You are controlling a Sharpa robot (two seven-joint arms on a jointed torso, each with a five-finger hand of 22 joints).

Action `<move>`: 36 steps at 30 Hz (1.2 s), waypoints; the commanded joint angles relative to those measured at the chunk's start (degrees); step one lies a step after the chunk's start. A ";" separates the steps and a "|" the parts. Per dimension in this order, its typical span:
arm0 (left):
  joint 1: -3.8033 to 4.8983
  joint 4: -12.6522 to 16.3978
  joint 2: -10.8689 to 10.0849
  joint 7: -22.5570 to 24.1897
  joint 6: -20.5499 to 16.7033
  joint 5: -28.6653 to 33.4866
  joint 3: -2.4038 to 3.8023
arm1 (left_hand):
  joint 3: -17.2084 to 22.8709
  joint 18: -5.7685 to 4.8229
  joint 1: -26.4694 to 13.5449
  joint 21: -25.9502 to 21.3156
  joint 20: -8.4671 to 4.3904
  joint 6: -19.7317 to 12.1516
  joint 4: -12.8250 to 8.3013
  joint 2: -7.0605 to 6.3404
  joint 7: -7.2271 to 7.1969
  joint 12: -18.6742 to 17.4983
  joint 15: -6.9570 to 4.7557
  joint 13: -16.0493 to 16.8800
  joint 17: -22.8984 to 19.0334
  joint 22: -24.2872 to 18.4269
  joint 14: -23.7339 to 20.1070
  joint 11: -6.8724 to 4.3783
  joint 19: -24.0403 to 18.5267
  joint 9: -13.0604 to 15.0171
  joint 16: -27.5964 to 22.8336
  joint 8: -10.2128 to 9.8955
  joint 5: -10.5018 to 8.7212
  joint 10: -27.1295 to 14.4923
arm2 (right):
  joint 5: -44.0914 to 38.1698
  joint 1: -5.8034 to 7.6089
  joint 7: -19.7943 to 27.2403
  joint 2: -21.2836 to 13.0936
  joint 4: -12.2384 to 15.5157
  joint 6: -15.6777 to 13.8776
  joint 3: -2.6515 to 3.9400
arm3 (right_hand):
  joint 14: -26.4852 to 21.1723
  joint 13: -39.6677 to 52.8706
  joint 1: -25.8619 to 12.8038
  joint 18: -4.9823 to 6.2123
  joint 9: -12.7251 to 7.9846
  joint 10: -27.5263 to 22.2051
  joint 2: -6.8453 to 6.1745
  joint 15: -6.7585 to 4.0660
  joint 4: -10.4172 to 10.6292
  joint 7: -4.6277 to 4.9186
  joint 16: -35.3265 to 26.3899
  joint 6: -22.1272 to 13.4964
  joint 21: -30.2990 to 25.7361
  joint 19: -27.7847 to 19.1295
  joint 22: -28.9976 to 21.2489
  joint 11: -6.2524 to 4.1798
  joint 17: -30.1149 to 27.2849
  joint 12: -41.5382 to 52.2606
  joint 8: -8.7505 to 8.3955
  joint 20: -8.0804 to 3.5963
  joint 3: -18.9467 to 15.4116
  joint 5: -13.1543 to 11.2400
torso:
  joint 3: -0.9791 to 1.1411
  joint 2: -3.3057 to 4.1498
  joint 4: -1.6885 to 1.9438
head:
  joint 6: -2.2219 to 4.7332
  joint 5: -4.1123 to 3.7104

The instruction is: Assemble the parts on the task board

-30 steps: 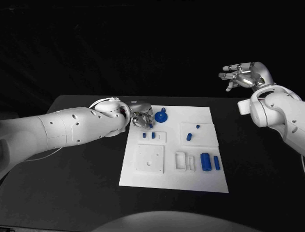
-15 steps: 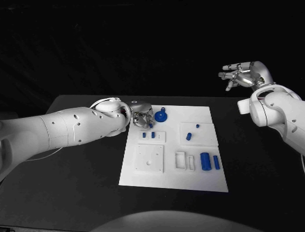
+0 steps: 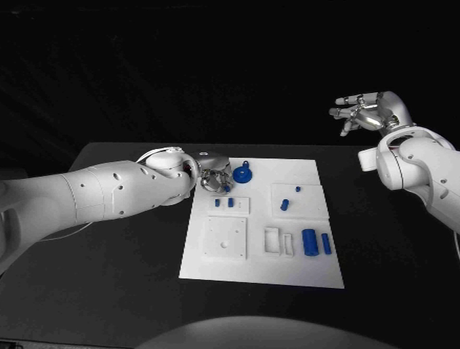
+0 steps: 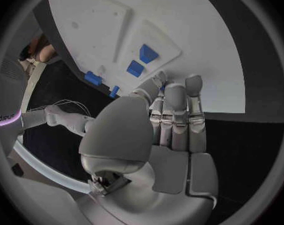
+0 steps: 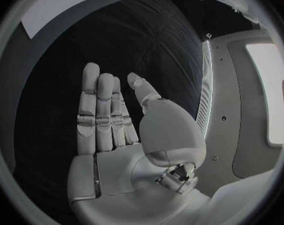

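The white task board (image 3: 263, 273) lies flat on the black table. Blue parts on it: a round piece (image 3: 244, 175) at its far edge, possibly a knob, and two cylinders lying flat near its right edge.

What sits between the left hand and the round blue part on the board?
Nothing: in the head view the left hand and the round blue part are side by side, only bare board between.

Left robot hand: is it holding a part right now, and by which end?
Most likely yes, but by which end cannot be told. The left robot hand sits at the task board's far left corner with fingers together, a small blue part showing at the fingertips. The right robot hand holds nothing.
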 commanded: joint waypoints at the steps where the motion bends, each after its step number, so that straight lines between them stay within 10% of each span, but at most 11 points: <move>1: -0.44 0.09 0.18 -0.02 2.58 -1.59 -0.53 | 0.12 0.34 0.46 0.29 -0.06 0.78 -0.24 -0.07 -0.16 0.28 -0.06 0.01 -0.08 1.15 -0.19 -0.12 -0.51 0.10 0.16 0.25 0.00 0.70 | -0.26 -0.03 0.29 -0.01 0.21 0.81 0.01 | -0.26 -0.02 -0.48 0.90 0.02 0.38 0.08 -0.10 -0.06 0.01 -0.30 0.34 0.27 0.73 0.07 0.04 0.08 0.00 0.09 0.26 0.34 0.28 | -0.02 0.00 0.04 | -0.11 0.00; 14: -0.45 -0.10 -0.04 1.11 -0.09 -1.54 -1.05 | 0.45 0.45 0.17 0.46 0.31 -3.03 -0.31 -0.25 0.66 0.15 0.74 -0.11 -0.05 1.07 -0.07 1.14 -0.54 -0.13 0.29 0.07 -1.23 -2.88 | -0.46 -0.17 0.10 -0.15 0.33 1.20 0.01 | -0.11 -0.01 -0.48 0.94 0.01 0.28 0.02 -0.13 -0.03 0.01 -0.21 0.31 0.29 0.93 0.11 0.05 0.12 -0.02 0.08 0.23 0.51 0.21 | -0.01 -0.01 0.03 | -0.06 0.02; 36: -0.45 -0.82 -0.49 0.74 -4.13 -0.39 -1.04 | 4.21 1.93 0.07 -0.34 1.62 -16.08 1.72 -5.52 0.62 0.14 1.97 -0.15 -0.56 0.89 -0.68 3.30 -0.33 -0.33 -0.01 -0.05 -1.37 -9.70 | -4.80 -1.16 -1.37 -1.48 2.15 5.50 0.01 | 2.13 -1.79 -1.22 2.00 0.04 -0.74 -0.04 -0.13 -0.34 0.07 2.85 0.77 4.26 2.01 3.09 0.90 2.35 -4.80 0.06 0.20 0.90 -0.25 | -0.02 -0.01 0.03 | 0.17 -0.13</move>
